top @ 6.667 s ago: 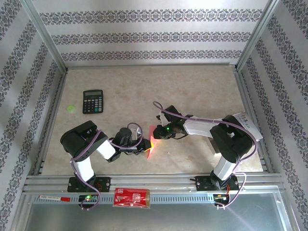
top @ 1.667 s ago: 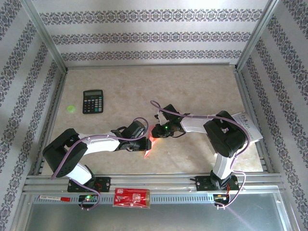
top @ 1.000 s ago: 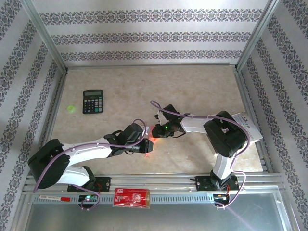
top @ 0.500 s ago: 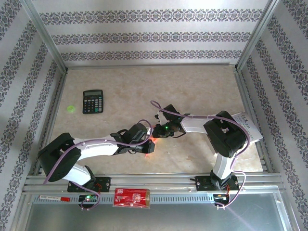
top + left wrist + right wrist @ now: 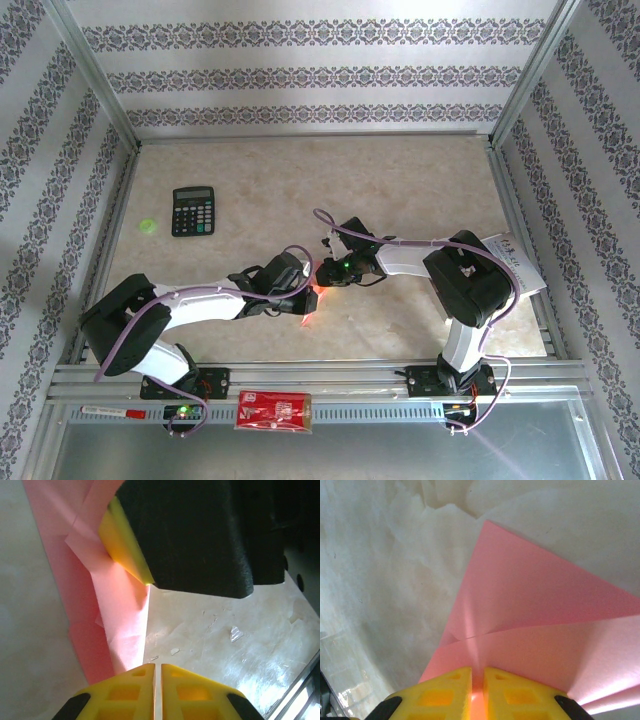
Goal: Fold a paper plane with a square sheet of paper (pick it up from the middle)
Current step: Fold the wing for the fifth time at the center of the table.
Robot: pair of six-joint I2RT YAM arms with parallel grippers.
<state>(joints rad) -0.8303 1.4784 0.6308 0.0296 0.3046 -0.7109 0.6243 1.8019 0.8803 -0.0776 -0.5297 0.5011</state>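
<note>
The pink paper [image 5: 309, 306] was seen creased into a narrow, pointed, layered shape, laid near the middle of the table [image 5: 400, 180] between both arms. Its raised ridge was clamped by the right gripper [image 5: 477, 682]. The left gripper [image 5: 156, 680] was drawn to a thin slit at the paper's edge; whether paper was pinched there could not be told. From above, much of the paper was hidden by the wrists. A calculator [image 5: 193, 211] was set well apart, far left.

The place is a laboratory robot cell, where an aluminium frame [image 5: 95, 80] holds patterned wall panels [image 5: 320, 75] around a marble-look table [image 5: 400, 180].
</note>
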